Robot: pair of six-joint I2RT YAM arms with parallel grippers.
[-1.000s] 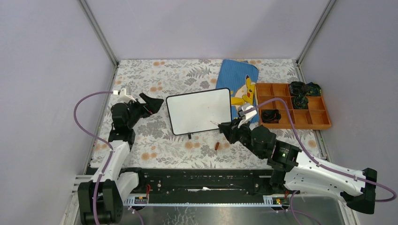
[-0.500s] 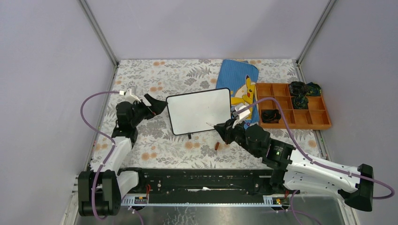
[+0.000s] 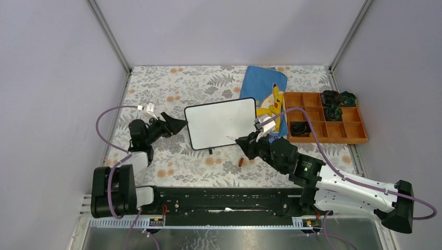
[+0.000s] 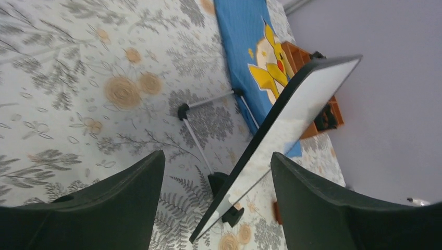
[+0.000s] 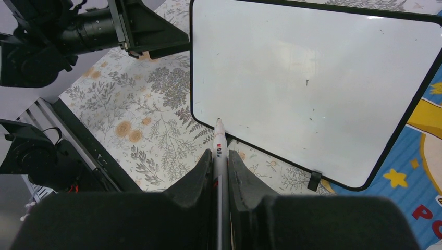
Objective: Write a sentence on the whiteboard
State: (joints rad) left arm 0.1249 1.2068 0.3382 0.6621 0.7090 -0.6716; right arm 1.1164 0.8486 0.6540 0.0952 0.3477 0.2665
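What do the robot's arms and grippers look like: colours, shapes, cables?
Both arms have white shells on the lower links and black joints. The left gripper and right gripper have broad matte black fingers. A purple cable loops along each arm.

The marker [image 5: 219,151] barrel carries small blue and red print, too blurred to make out; the red letters "PO" on the blue mat are legible.

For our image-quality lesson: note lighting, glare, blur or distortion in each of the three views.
Top external: soft even light, no glare on the whiteboard. Left wrist: tilted view, the open left gripper dark and soft-edged. Right wrist: a small glint at the board's upper edge; the right gripper blurred up close, the marker tip sharp.
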